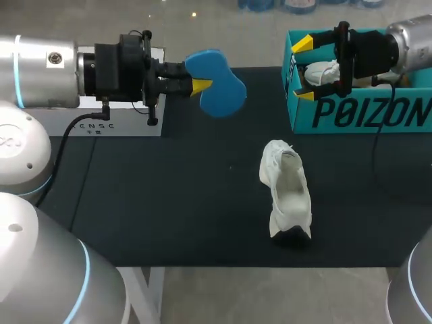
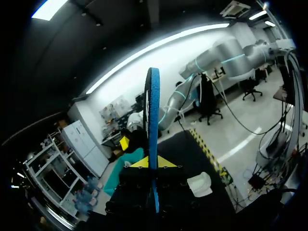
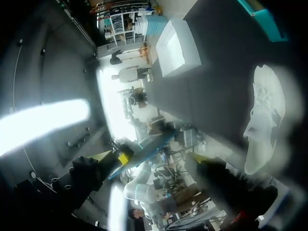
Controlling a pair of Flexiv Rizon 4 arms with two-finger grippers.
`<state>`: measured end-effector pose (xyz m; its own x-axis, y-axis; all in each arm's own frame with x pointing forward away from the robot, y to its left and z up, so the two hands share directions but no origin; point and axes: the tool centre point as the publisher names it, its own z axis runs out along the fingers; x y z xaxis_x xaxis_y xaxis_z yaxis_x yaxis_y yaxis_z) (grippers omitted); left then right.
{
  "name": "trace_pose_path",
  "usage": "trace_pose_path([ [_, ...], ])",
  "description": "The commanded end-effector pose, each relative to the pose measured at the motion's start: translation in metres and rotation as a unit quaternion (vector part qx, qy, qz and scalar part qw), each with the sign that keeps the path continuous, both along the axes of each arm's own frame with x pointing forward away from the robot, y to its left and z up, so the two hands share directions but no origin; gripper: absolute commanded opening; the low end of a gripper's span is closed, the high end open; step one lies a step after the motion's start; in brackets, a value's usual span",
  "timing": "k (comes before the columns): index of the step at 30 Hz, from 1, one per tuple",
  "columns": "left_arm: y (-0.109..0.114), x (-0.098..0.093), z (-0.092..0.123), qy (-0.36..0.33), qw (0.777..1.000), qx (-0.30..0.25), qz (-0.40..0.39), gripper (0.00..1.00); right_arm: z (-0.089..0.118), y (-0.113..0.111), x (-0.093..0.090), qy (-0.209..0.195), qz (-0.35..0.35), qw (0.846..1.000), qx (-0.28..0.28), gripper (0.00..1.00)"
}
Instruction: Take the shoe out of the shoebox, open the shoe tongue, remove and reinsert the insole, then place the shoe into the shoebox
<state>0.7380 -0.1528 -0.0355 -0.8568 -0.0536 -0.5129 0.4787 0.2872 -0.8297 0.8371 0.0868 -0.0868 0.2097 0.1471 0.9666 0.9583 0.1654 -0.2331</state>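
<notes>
Inside the left pincer (image 1: pixel 202 86) the insole (image 1: pixel 219 82) is gripped, well apart from the shoe (image 1: pixel 287 196); the right pincer (image 1: pixel 302 69), wide, should brace the shoe before toe-first entry

Your shoe (image 1: pixel 287 192): white, out of box, lying on dark table right of middle, opening visible from above. Your insole (image 1: pixel 216 82): blue, off table, pinched at one end by left gripper (image 1: pixel 201 86), broad face up toward head camera. Your shoebox (image 1: pixel 358 111): teal, open, at table's far right; second shoe (image 1: pixel 320 71), also white, lies inside.
</notes>
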Motion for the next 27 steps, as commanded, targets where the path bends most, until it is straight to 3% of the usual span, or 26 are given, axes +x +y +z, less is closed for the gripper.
trace_pose_path([
  [1, -0.009, -0.012, -0.008, -0.156, 0.986, -0.033, -0.052, 0.00, 0.000, 0.001, 0.001, 0.000, 0.000, 1.000, 0.000, 1.00],
  [11, -0.018, -0.016, -0.017, -0.262, 0.961, -0.045, -0.078, 0.00, 0.000, 0.001, 0.001, 0.000, 0.000, 1.000, 0.000, 1.00],
  [19, -0.047, -0.001, -0.004, -0.294, 0.948, -0.019, -0.118, 0.00, 0.000, 0.001, 0.001, 0.000, 0.000, 1.000, 0.000, 1.00],
  [27, -0.074, 0.014, -0.007, -0.313, 0.942, 0.025, -0.122, 0.00, 0.000, 0.001, 0.001, 0.000, 0.000, 1.000, 0.000, 1.00],
])
